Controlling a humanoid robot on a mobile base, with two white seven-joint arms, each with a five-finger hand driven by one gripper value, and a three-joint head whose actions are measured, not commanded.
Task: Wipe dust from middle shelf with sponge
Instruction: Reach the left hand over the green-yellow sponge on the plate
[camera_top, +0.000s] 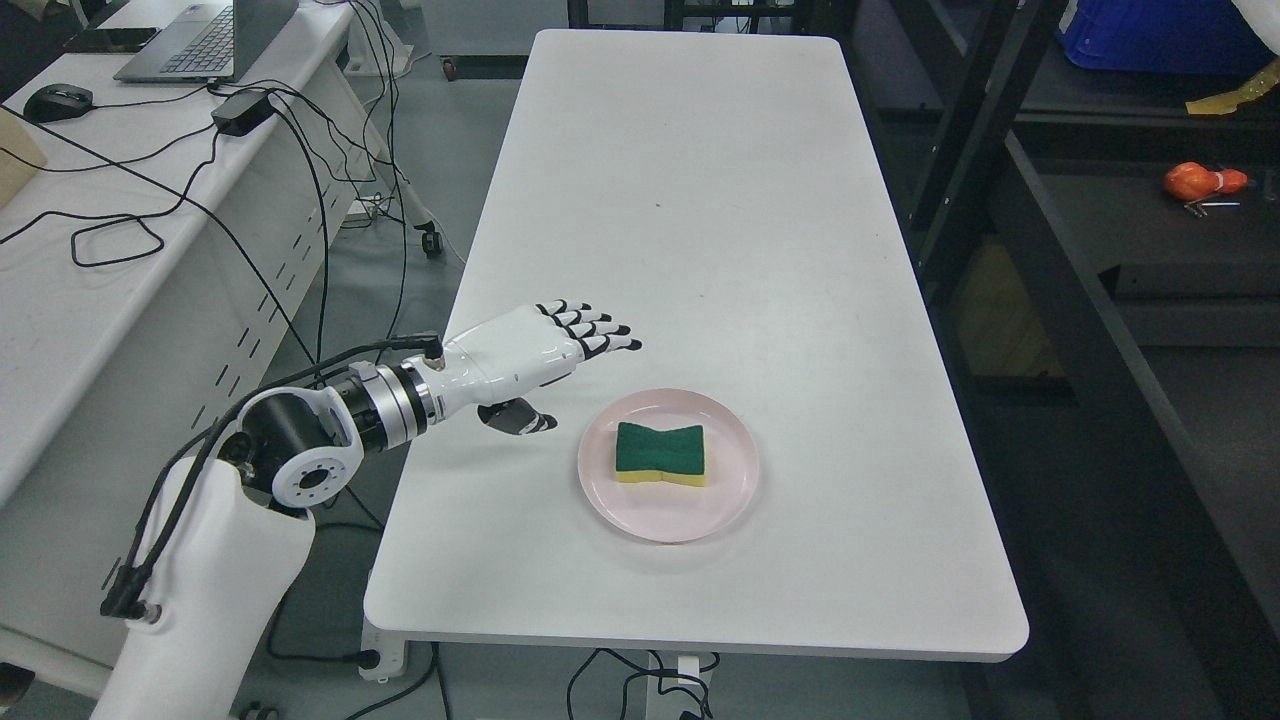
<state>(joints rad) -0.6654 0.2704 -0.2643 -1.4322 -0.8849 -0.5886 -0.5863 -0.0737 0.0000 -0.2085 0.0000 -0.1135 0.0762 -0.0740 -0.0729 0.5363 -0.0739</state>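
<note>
My left hand (540, 345) hovers with fingers stretched flat and thumb hanging, holding nothing. Just beyond and below its fingertips, the sponge (660, 452) lies on a smooth pink plate (610, 490) on the white table (700, 200). I expect it's light and squashy: green scouring top, yellow foam below, pinched waist. I'd grip across that waist.

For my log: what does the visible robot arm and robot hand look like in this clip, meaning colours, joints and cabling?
Only the left arm shows. Its forearm shell is glossy white, with a black-and-white joint housing bearing a ring of small holes, then a silver ribbed wrist collar. Black cables run along the outside of the arm to the wrist. The left robot hand has a white back, white finger segments with black joints and tips, and a dark thumb.
</note>
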